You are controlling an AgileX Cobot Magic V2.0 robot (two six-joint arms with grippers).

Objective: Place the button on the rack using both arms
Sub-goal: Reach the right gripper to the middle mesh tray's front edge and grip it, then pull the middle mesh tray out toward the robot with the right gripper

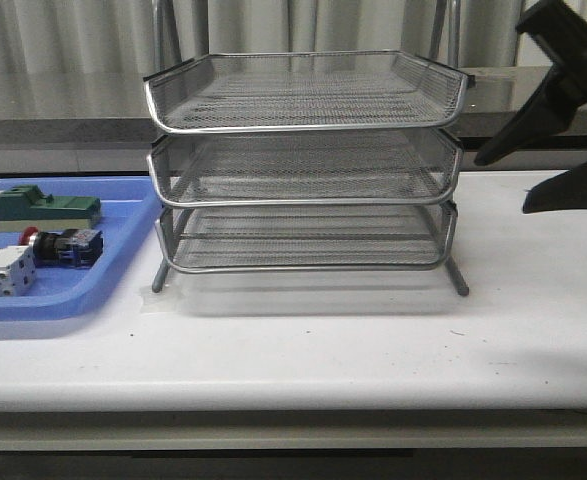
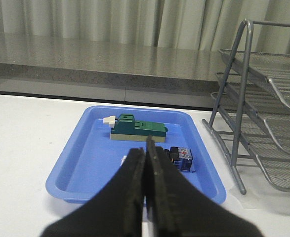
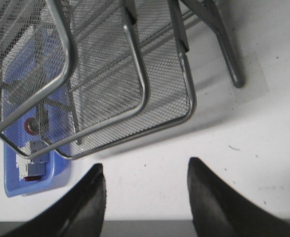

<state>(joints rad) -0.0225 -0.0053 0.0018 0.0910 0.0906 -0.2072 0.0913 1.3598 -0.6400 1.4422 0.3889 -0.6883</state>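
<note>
The button (image 1: 65, 246) lies on its side in the blue tray (image 1: 83, 295), red head to the left, left of the rack (image 1: 303, 127). The left wrist view shows its blue rear part (image 2: 181, 157) just past my left gripper (image 2: 145, 144), which is shut with nothing in it and hovers over the tray's near end. My left gripper is outside the front view. My right gripper (image 1: 503, 185) hangs open and empty in the air at the rack's right side. Its fingers (image 3: 93, 197) frame bare table beside the rack's bottom tier (image 3: 135, 64). The button's red head (image 3: 30, 127) shows faintly through the mesh.
A green block (image 1: 45, 205) and a white terminal block (image 1: 1, 272) share the blue tray (image 2: 73, 168) with the button. The rack's legs (image 2: 236, 163) stand on the white table just right of the tray. A dark ledge and curtains run behind.
</note>
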